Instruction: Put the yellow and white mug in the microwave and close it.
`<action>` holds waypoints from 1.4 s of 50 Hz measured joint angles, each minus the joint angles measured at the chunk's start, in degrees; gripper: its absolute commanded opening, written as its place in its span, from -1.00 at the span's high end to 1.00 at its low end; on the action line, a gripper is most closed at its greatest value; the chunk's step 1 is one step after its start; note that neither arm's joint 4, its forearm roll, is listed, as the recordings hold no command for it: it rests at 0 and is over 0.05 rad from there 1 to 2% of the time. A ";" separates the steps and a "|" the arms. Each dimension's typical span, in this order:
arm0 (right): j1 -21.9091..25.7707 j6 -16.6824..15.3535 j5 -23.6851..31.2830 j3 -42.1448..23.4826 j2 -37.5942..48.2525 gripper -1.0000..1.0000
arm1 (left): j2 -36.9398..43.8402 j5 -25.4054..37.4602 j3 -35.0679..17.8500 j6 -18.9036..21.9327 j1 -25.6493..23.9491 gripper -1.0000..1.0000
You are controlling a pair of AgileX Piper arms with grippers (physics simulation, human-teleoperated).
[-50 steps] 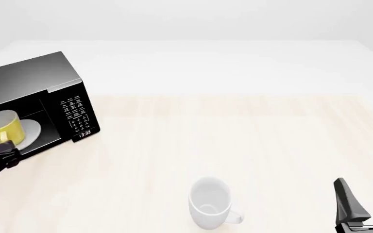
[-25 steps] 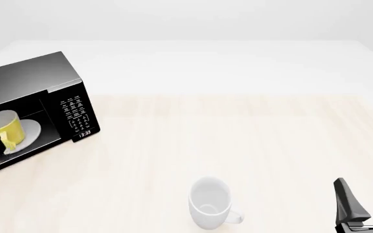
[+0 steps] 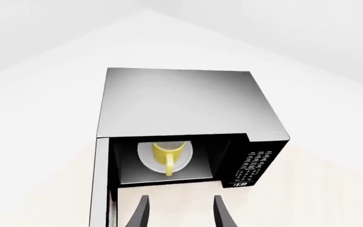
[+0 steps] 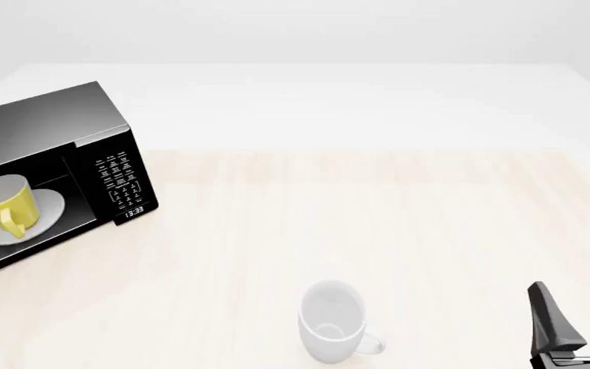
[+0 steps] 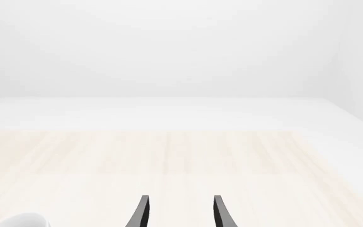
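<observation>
Bright, even, diffuse light fills all 3 views, with no visible source. The pale worktop (image 4: pixel 398 223) is nearly washed out and carries almost no cast shadows. The microwave (image 3: pixel 181 109) top shows a soft grey sheen, its cavity darker. Everything is sharp, without blur, grain or edge distortion. The background fades to white.

From my station the microwave (image 4: pixel 54 165) at the left edge of the front frame has a smooth, satiny black shell whose top catches a soft grey sheen, like brushed metal. Inside it, the yellow and white mug (image 4: pixel 6 206) looks like glazed ceramic on a smooth white plate (image 4: pixel 49 209). The table (image 4: pixel 398 223) is pale, matt wood grain. The white mug (image 4: pixel 333 321) at lower centre looks smooth, softly glossy.
</observation>
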 measured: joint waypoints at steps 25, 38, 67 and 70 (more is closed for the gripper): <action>0.00 0.00 0.00 0.00 0.00 -1.00 | -1.87 6.38 -7.01 -2.57 7.30 -1.00; 0.00 0.00 0.00 0.00 0.00 -1.00 | -2.83 8.34 -9.20 -3.04 12.50 -1.00; 0.00 0.00 0.00 0.00 0.00 -1.00 | -1.08 7.93 -10.15 -1.73 25.92 -1.00; 0.00 0.00 0.00 0.00 0.00 -1.00 | -0.67 7.74 -10.11 -1.68 27.13 -1.00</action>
